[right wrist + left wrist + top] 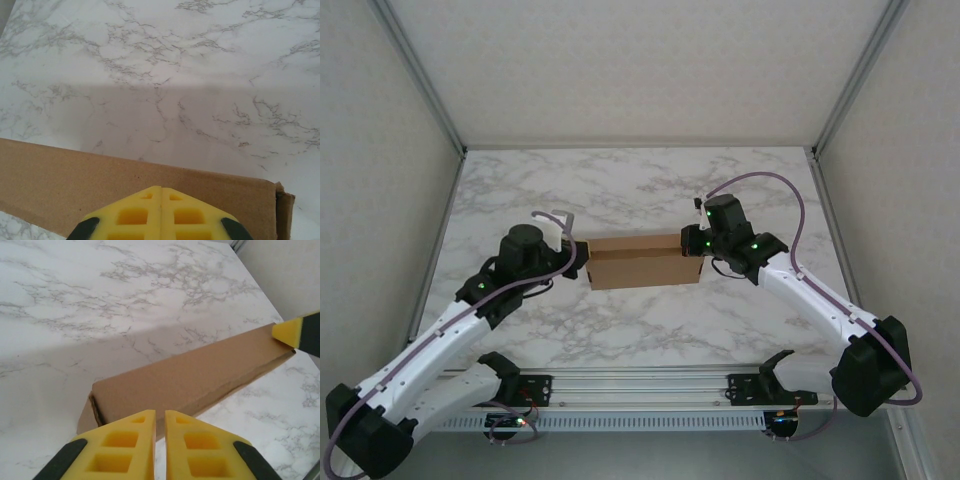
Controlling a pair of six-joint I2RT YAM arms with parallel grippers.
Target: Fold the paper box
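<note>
Right end effector (pixel 696 248), arm angled inward, meets paper box (pixel 642 264).

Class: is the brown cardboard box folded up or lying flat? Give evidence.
Folded up: the brown cardboard box stands as a raised block with walls, not a flat sheet.

1. The place is a robot lab test cell; plain white panels (pixel 620 70) close it in, held by aluminium posts (pixel 420 80).
2. A marble-patterned table (pixel 640 320) carries a metal rail (pixel 640 383) at its near edge; a left arm (pixel 430 350) and a right arm (pixel 820 300) stand there.
</note>
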